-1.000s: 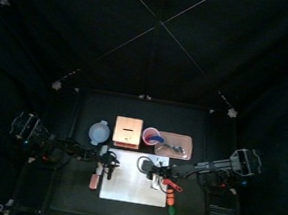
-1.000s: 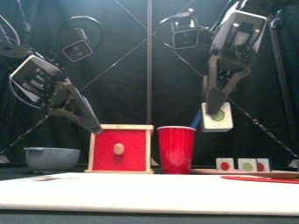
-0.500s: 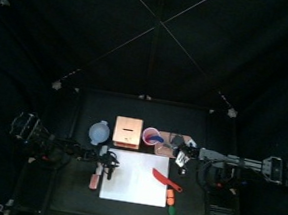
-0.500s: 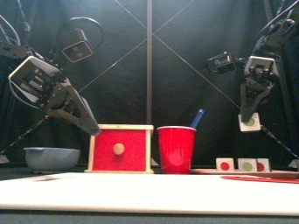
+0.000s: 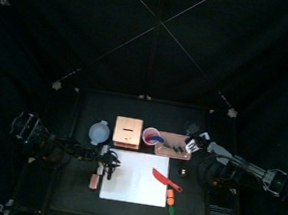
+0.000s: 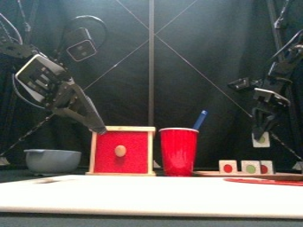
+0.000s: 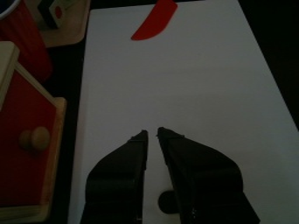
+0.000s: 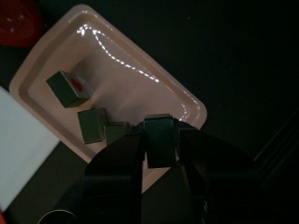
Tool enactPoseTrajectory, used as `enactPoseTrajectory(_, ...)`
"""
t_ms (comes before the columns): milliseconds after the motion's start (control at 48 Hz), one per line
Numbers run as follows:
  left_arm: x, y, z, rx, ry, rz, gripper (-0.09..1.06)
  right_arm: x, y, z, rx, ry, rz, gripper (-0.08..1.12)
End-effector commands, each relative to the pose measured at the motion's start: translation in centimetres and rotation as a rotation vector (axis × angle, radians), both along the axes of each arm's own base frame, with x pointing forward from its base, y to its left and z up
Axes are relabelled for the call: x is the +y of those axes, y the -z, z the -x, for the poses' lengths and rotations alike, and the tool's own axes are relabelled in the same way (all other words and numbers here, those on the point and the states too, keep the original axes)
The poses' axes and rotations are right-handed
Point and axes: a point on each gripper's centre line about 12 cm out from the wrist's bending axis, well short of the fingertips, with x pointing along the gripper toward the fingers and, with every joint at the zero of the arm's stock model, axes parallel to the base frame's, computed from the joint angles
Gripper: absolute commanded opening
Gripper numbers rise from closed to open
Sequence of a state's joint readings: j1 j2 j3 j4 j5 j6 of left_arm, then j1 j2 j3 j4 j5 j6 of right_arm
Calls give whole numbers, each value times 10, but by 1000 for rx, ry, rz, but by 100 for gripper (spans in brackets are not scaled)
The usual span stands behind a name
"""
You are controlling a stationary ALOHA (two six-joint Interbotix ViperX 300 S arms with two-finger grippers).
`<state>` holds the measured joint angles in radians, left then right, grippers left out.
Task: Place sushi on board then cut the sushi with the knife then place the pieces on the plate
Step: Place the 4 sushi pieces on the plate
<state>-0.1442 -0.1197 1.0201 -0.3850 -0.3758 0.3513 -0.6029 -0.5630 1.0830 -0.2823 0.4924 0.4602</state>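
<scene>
**Lower left, top view:** the left gripper [image 7: 156,133], jaws partly open, is hanging over the white board [image 7: 198,87], where the red knife [image 7: 156,19] is lying.

**Right of centre:** the right gripper [image 8: 160,142] is pinching a sushi piece [image 6: 258,139] above the pink tray [image 8: 140,70], where three pieces [image 8: 65,85] are already sitting.

**Suggested technique:** lower the held piece onto bare tray beside the seated three, not onto them. Spread the jaws only once it is sitting flat.

BOOTH ENCLOSURE

A black back curtain [image 5: 155,30] fills the upper half of the top view. A small black table [image 5: 87,107] occupies the lower half. In the front view the curtain spans the whole background.
</scene>
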Motion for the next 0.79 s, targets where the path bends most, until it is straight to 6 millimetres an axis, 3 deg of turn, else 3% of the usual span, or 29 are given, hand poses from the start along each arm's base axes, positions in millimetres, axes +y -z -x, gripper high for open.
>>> enactPoseTrajectory(21, 0, -9, -7, -29, -3, 4, 62, -7, 2, -5, -8, -2, 14, 56)
enactPoseTrajectory(354, -3, -11, -9, -22, 11, 8, 62, -20, 14, -7, 40, 7, 9, 81)
enactPoseTrajectory(583, -4, -10, -7, -3, 13, 15, 62, -20, -1, -12, -19, 8, 38, 84)
enactPoseTrajectory(792, -4, -11, -7, -7, 13, 14, 62, -8, -17, -20, -82, -39, 60, 84)
